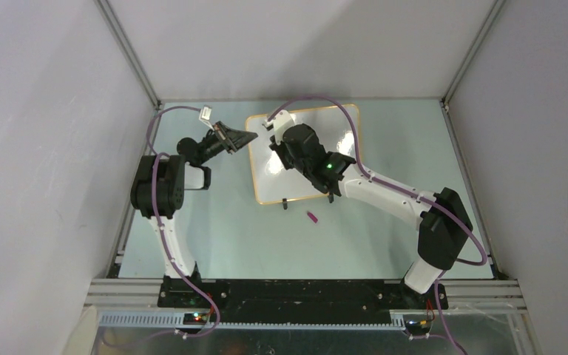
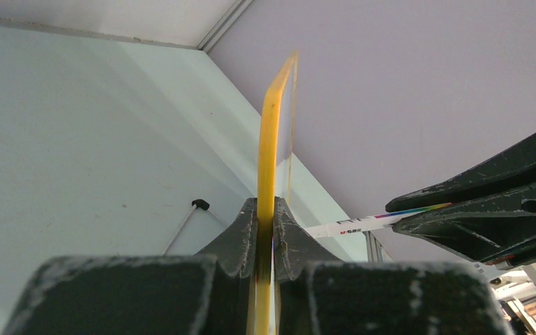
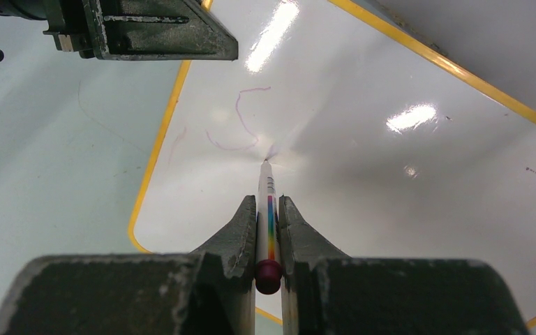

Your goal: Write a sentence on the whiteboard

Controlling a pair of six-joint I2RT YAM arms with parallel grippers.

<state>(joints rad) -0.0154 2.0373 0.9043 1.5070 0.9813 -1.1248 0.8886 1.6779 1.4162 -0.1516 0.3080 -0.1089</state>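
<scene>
Gripper L [image 2: 266,209] grips 1 whiteboard [image 2: 273,139] edge | gripper R [image 3: 269,206] grips 1 marker [image 3: 268,183] | tip on whiteboard

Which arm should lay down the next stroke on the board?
Right. The right gripper holds the white rainbow-striped marker with its tip on the glossy white, yellow-framed whiteboard; the left gripper is clamped on that board's edge.

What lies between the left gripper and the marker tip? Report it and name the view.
Faint purple pen strokes on the whiteboard, between the left gripper and the marker tip; the right wrist view shows them.
</scene>
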